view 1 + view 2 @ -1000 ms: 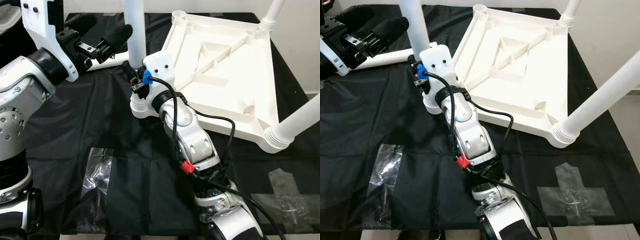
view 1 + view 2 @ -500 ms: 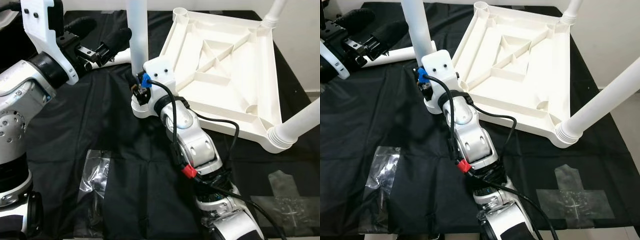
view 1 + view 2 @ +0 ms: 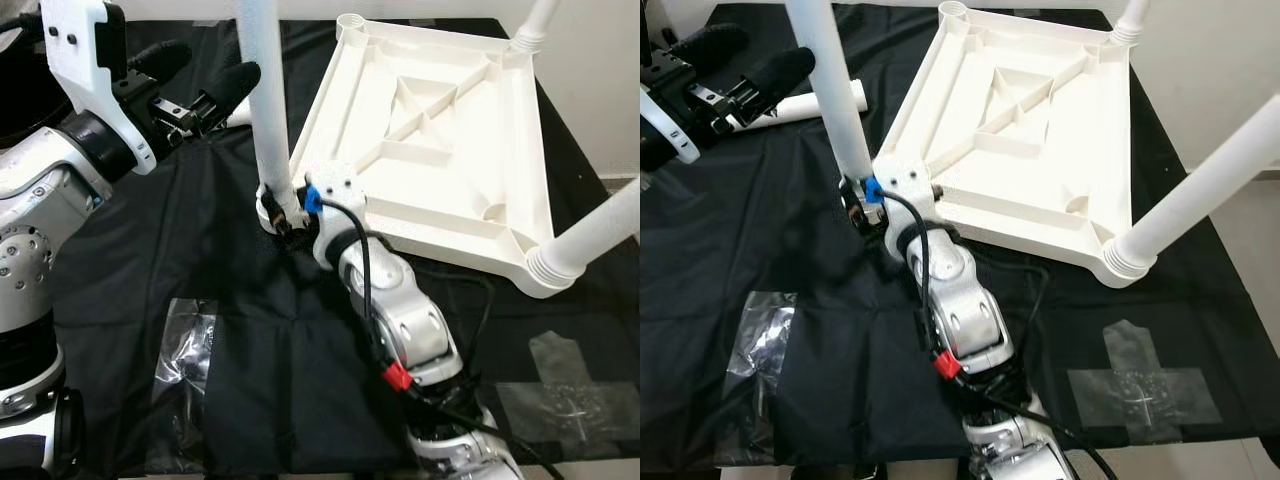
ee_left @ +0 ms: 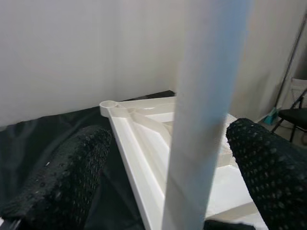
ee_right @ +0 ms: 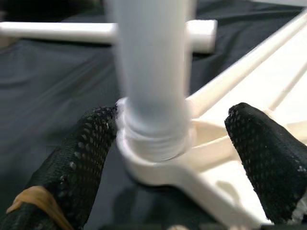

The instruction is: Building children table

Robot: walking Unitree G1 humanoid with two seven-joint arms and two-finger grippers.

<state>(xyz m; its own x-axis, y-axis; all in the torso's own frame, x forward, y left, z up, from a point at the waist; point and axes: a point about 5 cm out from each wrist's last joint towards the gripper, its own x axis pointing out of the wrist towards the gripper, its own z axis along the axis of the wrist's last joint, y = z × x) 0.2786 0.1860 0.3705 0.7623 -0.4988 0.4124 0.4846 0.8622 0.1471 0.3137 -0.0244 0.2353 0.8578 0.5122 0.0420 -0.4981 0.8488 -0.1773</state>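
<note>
The white table top (image 3: pixel 450 110) lies upside down on a black cloth. An upright white leg (image 3: pixel 265 100) stands in its near-left corner socket. My right gripper (image 5: pixel 172 158) is low at that leg's threaded base (image 5: pixel 153 139), open, one finger (image 5: pixel 91 158) on each side. Beside the leg's upper part is my left gripper (image 3: pixel 220 62), open, its fingers (image 4: pixel 62 177) close to the leg (image 4: pixel 201 110). Two more legs stand at the near-right corner (image 3: pixel 590 235) and the far-right corner (image 3: pixel 530 20). The far-left socket (image 3: pixel 350 22) holds no leg.
A loose white leg (image 3: pixel 830 100) lies on the cloth behind the left gripper. A clear plastic bag (image 3: pixel 185 345) lies near the front left. Tape patches (image 3: pixel 560 400) mark the cloth at the front right, close to its edge.
My right gripper has slid down the upright leg to its base at the socket. The left gripper stays beside the leg. The camera has shifted a little.
</note>
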